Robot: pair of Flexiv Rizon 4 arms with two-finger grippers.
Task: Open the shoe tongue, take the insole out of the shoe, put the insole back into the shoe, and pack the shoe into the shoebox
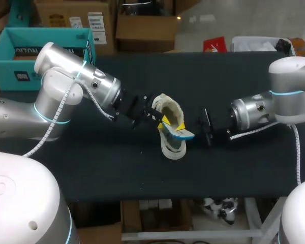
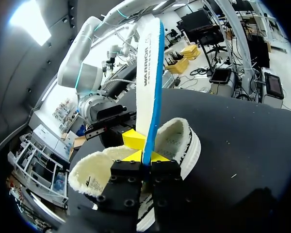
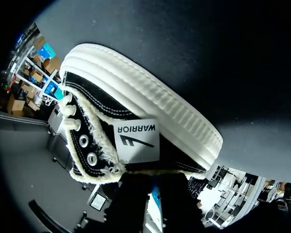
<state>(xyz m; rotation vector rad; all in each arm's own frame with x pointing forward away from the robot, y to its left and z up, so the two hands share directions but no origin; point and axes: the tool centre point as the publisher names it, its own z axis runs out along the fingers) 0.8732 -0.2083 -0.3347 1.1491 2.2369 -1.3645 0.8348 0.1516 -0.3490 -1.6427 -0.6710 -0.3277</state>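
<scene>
The shoe (image 1: 173, 147), black with a white sole and fleece lining, lies mid-table with its opening up. My left gripper (image 1: 160, 119) comes in from the left and is shut on the white, blue-edged insole (image 1: 182, 134). In the left wrist view the insole (image 2: 148, 63) stands upright out of the shoe (image 2: 182, 141), pinched between my left gripper's (image 2: 148, 156) yellow tips. My right gripper (image 1: 178, 127) reaches in from the right. In the right wrist view my right gripper (image 3: 153, 187) is closed over the fleece-edged upper of the shoe (image 3: 136, 97), below its label.
The black table (image 1: 91, 168) surrounds the shoe on all sides. A teal open box (image 1: 40, 51) stands at the back left corner, behind my left arm.
</scene>
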